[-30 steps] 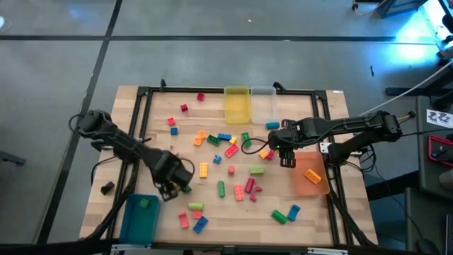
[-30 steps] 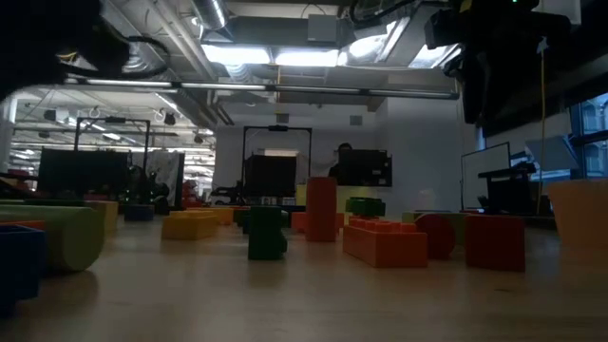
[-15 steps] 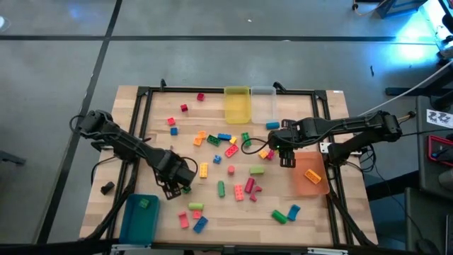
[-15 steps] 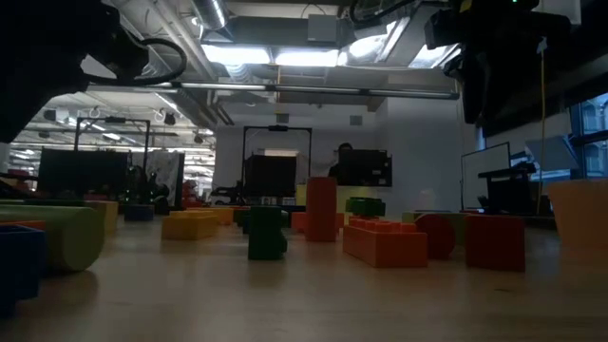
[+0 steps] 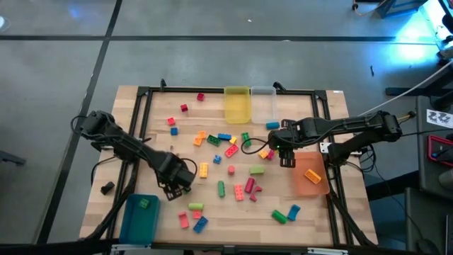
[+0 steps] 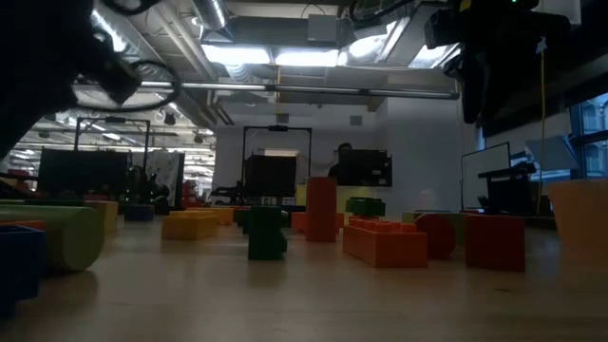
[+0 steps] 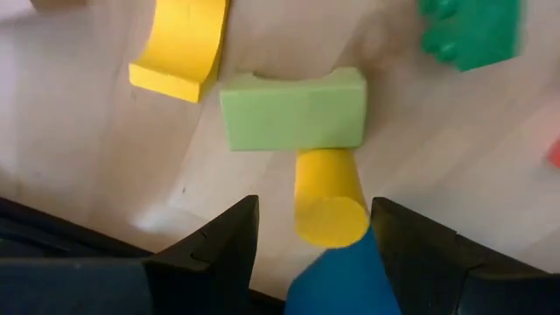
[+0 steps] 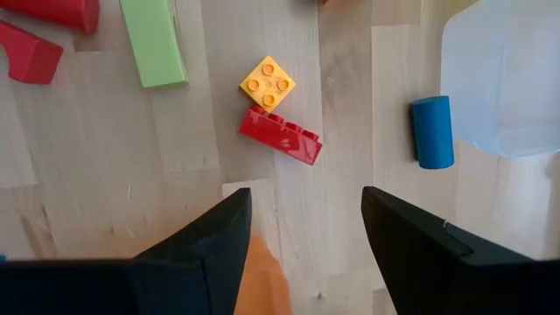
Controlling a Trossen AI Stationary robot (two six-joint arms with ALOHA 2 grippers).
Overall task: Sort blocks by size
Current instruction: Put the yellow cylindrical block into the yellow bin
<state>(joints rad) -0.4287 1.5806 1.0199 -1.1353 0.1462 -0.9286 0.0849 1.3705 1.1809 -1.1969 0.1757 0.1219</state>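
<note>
Many small blocks (image 5: 226, 152) in red, yellow, green, blue, orange and pink lie scattered on the wooden table. My left gripper (image 5: 175, 190) hangs open, pointing down, low over the near left part of the table. A yellow cylinder (image 7: 325, 197) lies on its side just beyond the open fingers of my left gripper (image 7: 315, 206), against a light green block (image 7: 293, 109). A blue shape (image 7: 337, 280) shows low between those fingers; what it is I cannot tell. My right gripper (image 5: 287, 161) waits high and open at the right, a red brick (image 8: 280, 136) and a yellow brick (image 8: 267, 83) beyond it.
A teal bin (image 5: 139, 218) with a green block in it stands at the near left. An orange bin (image 5: 311, 177) is at the right. A yellow bin (image 5: 237, 104) and a clear bin (image 5: 263, 105) stand at the far edge. A black frame (image 5: 145, 127) rims the table.
My left gripper has sunk toward the blocks beside the teal bin, still open and without turning. No block has moved.
</note>
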